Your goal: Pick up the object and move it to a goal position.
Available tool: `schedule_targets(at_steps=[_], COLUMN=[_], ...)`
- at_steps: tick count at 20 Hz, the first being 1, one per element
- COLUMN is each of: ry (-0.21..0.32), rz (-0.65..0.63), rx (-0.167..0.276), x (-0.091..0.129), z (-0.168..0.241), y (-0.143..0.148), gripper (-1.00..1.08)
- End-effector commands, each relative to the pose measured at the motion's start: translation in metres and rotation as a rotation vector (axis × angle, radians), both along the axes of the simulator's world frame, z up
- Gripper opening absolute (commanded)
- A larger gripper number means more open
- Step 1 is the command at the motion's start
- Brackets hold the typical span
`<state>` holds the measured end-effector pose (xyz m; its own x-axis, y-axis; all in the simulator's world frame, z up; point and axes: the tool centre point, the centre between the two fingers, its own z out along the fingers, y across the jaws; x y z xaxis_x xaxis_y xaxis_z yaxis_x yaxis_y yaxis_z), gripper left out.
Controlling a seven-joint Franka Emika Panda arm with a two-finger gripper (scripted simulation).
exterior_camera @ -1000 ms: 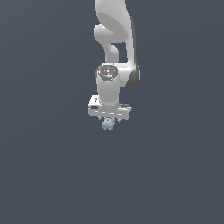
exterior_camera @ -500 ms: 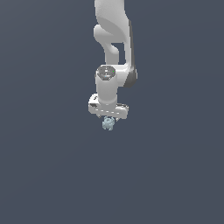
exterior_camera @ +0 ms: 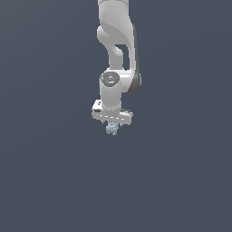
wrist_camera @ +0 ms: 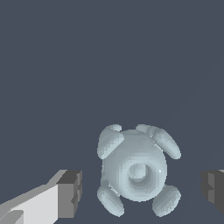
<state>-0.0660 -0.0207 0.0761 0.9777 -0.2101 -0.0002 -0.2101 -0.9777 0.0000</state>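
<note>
The object (exterior_camera: 111, 129) is a small pale blue-grey blob with rounded bumps, lying on the dark grey floor. In the exterior view it shows just below the white gripper bar, and the white arm reaches down to it from above. My gripper (exterior_camera: 112, 123) is directly over the object. In the wrist view the object (wrist_camera: 135, 173) lies between the two dark finger pads (wrist_camera: 70, 193) of the gripper (wrist_camera: 142, 192). Floor shows on both sides, so neither pad touches the object. The gripper is open.
The flat dark grey floor (exterior_camera: 54, 181) is all that surrounds the arm. Nothing else shows in either view.
The hand has come down slightly over the object. The object has not moved.
</note>
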Motion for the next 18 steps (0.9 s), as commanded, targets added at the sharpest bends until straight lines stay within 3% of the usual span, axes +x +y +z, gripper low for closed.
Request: schedule_targets(at_steps=[1, 10, 11, 18], ry=[0.001, 0.0, 0.0, 0.0], rz=[0.0, -0.002, -0.002, -0.002], rx=[0.0, 0.0, 0.0, 0.0], x=[-0.001, -0.001, -0.001, -0.001], z=[-0.012, -0.036, -0.036, -0.036], y=[0.0, 0.0, 0.0, 0.0], gripper=[1.0, 1.0, -1.0, -1.0])
